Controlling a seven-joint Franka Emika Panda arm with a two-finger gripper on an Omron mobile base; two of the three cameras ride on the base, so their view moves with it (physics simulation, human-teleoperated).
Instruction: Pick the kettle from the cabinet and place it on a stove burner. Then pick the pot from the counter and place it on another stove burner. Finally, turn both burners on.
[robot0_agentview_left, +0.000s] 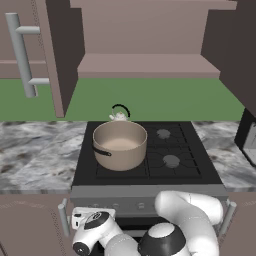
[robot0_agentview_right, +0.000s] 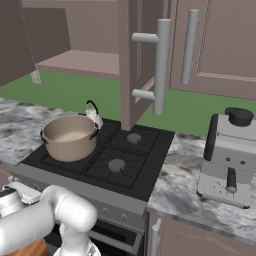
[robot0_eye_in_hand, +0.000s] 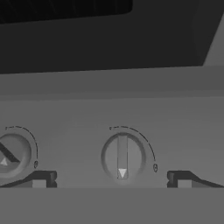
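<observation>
A: Nearest the base, where was the end effector (robot0_eye_in_hand: 111, 179)?

B: Low against the stove's front panel, its fingertips (robot0_eye_in_hand: 38, 179) spread as wide as they go, with nothing between them. They straddled a round knob (robot0_eye_in_hand: 122, 156) whose bar stood straight up and down, pointer at the bottom. A second knob (robot0_eye_in_hand: 11, 155) sat at the left edge of the hand view, its bar slanted.

A: So one burner was already lit?

B: I couldn't tell; no flame showed. My judgement was that the slanted knob had been turned and the centred one was next.

A: And on the cooktop (robot0_agentview_left: 207, 170)?

B: The pot (robot0_agentview_left: 120, 144) sat on the front-left burner, lidless, a dark loop handle facing the front left. Just behind it, on the back-left burner, stood the kettle (robot0_agentview_left: 120, 114), mostly hidden by the pot in the left base view. Both right burners were bare.

A: Further back?

B: The cabinet (robot0_agentview_left: 150, 64) hung open with its shelf bare. Both placements looked done; the knobs were what remained.
</observation>
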